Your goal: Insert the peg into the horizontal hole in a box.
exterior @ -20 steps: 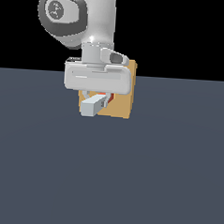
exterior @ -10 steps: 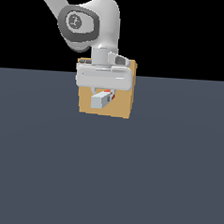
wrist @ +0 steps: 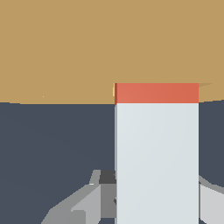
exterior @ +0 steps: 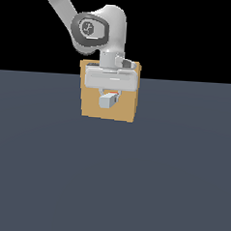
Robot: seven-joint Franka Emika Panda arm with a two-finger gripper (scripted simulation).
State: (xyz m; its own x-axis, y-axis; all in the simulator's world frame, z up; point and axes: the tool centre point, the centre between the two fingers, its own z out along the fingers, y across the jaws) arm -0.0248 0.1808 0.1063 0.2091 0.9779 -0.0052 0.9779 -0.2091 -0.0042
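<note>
- While the smooth, matte slate-grey floor [exterior: 112, 175] spreads flat across the lower part of the exterior view, everything else sits small at its far edge against plain black.
- White, glossy, rounded robot arm [exterior: 101, 27] comes in from the exterior view's upper left, with a dark ring-shaped joint cap on its side, and ends in a pale blocky hand in front of the box.
- Flat tan square box [exterior: 125, 111], with sharp edges and an even, unpatterned face, stands upright on the floor; in the wrist view its face [wrist: 57, 48] fills the upper half.
- Grey, angular gripper [exterior: 109, 94] hangs in front of the box's centre, its two fingers [wrist: 87, 201] closed against the sides of the peg.
- Long square-section peg [wrist: 156, 153], pale grey-white along most of its visible length with an orange-red band at the box end, lies horizontally and meets the box face, where the red part mostly disappears.
- Hole itself is hidden behind the peg and gripper.
</note>
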